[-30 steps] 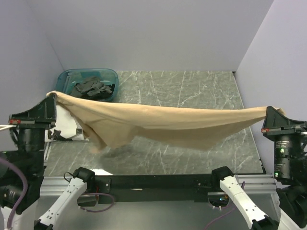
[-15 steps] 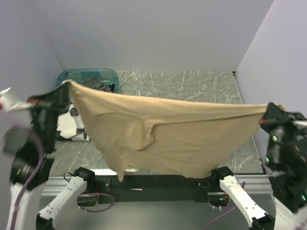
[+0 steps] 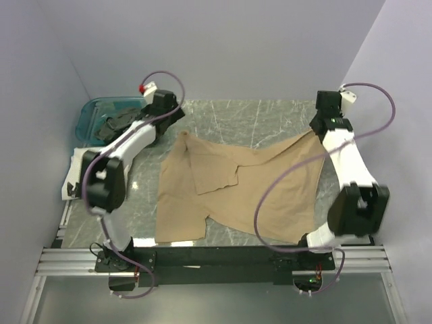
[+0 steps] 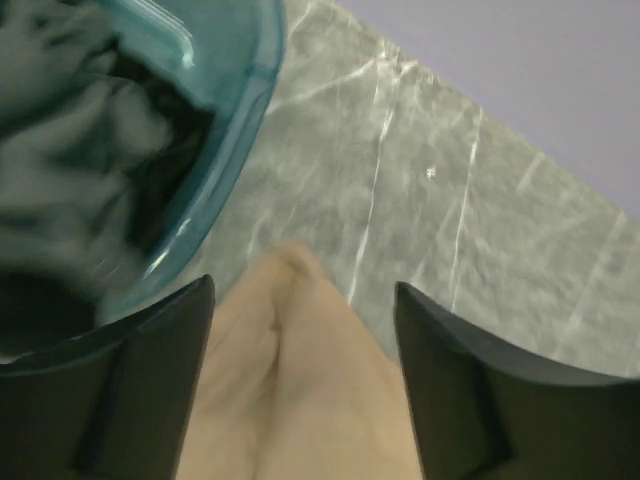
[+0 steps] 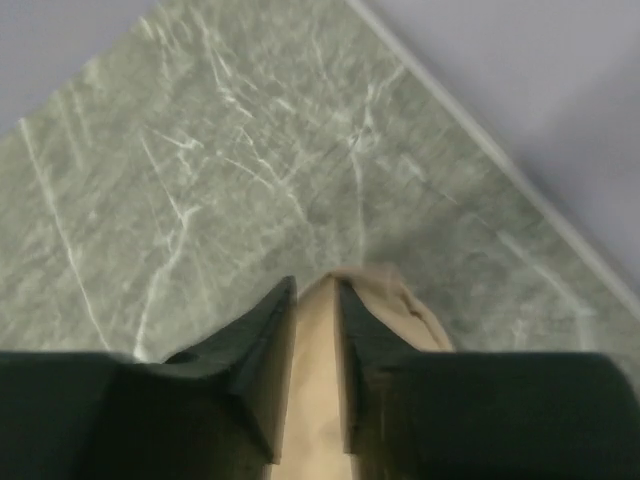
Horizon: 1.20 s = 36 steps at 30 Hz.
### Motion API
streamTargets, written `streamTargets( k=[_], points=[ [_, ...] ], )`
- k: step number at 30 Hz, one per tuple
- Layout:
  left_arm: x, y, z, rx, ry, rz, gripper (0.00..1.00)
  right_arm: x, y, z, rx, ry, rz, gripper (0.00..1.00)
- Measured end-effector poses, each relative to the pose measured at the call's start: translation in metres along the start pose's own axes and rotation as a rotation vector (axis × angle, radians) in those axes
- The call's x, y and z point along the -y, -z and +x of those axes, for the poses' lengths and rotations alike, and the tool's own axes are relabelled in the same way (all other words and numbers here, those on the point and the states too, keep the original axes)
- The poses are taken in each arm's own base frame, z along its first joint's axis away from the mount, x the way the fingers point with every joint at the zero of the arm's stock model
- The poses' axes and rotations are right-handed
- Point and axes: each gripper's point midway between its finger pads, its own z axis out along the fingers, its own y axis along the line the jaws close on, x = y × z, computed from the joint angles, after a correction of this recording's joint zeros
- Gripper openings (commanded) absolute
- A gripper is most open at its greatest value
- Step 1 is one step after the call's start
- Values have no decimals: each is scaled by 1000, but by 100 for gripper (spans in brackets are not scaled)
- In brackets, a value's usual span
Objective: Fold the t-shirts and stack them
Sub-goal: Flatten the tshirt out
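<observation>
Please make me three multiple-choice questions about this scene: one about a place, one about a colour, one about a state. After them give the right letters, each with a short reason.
1. Where on the table is the tub?
A. far left corner
B. near right corner
C. centre

2. What colour is the shirt spread on the table?
A. white
B. tan
C. red

3. How is the left tool?
A. shut on the shirt
B. open over a corner of the shirt
C. inside the tub

Answers:
1 A: the top view shows the tub at the far left, next to the wall.
2 B: the cloth looks tan in all three views.
3 B: the left wrist view shows its fingers wide apart, with the cloth lying below them.
</observation>
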Motion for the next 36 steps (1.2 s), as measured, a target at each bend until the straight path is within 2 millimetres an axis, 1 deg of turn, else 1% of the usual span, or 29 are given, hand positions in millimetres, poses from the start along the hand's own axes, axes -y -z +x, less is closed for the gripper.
streamTargets(
  k=[1,2,3,4,5,6,7,9,11,13,14,16,18,19,21,22,23,25,28,29,30,32,35,36],
  points=[
    [5,-16,3,-13,-13,-11,92,-2,-18,8,-43,11,13,57],
    [13,-31,4,-21,-20,-16,95,-4,-38,13,-84,23,33,59],
    [21,-42,1,-19,-18,-8,99,-7,-52,11,-97,25,41,61],
    [28,-51,0,-25,-25,-4,99,-12,-67,10,-112,28,51,67],
    [37,-57,-6,-18,-24,15,99,-16,-83,9,-126,27,62,71],
    [44,-59,-10,-14,-21,33,99,-19,-95,8,-133,26,69,80],
    [49,-58,-12,-15,-22,50,99,-20,-102,10,-142,23,72,86],
    [56,-51,-17,-14,-19,82,99,-18,-102,19,-173,35,75,87],
    [57,-43,-15,-24,-24,102,99,-16,-96,24,-183,23,71,88],
    [50,-29,-8,-42,-30,110,99,-11,-85,32,-199,11,59,89],
    [44,-21,-1,-61,-36,108,99,-8,-75,36,-199,-6,42,89],
    [30,2,16,-95,-49,108,99,-3,-53,51,-219,-21,10,90],
    [21,31,39,-132,-63,126,100,2,-32,62,-222,-39,-27,90],
    [19,45,53,-158,-75,138,99,3,-18,70,-217,-49,-55,91],
    [21,77,84,-215,-91,197,99,4,5,88,-229,-51,-105,91],
    [19,87,97,-243,-98,212,99,3,15,98,-234,-52,-132,91],
    [14,103,119,-289,-105,238,99,2,23,107,-238,-53,-167,91],
    [12,122,149,-350,-124,271,100,7,37,132,-270,-52,-207,91],
    [-12,139,193,-438,-153,249,99,23,47,166,-322,-53,-218,92],
    [-20,144,206,-468,-164,236,98,26,50,175,-335,-54,-225,92],
    [-26,147,215,-488,-172,228,95,30,53,184,-349,-53,-231,92],
    [-34,153,231,-524,-177,216,90,34,59,192,-359,-53,-242,92],
    [-39,155,240,-546,-162,207,81,36,64,192,-345,-60,-260,92],
    [-40,155,242,-550,-155,210,75,36,65,190,-339,-63,-265,92]
  ],
)
